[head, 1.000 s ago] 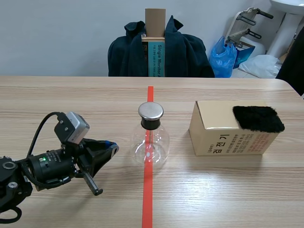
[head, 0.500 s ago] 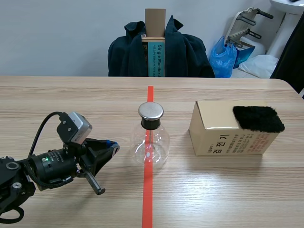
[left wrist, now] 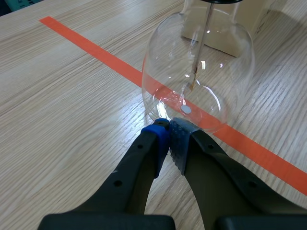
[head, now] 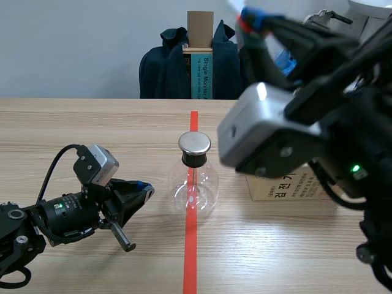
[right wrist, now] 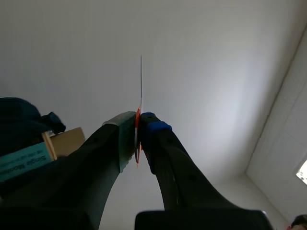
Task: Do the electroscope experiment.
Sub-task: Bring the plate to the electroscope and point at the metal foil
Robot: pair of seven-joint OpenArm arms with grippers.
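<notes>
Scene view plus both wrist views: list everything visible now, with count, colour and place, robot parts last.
glass flask: one, clear with metal cap, mid-table on the tape line.
cardboard box: one, tan, right of the flask, mostly hidden by the right arm.
thin strip: one, pale, red at its base, in the right gripper.
jacket: one, dark, beyond the table.
table: one, light wood.
left gripper: black, shut, by the flask's base.
right gripper: black, raised, shut on the strip.
</notes>
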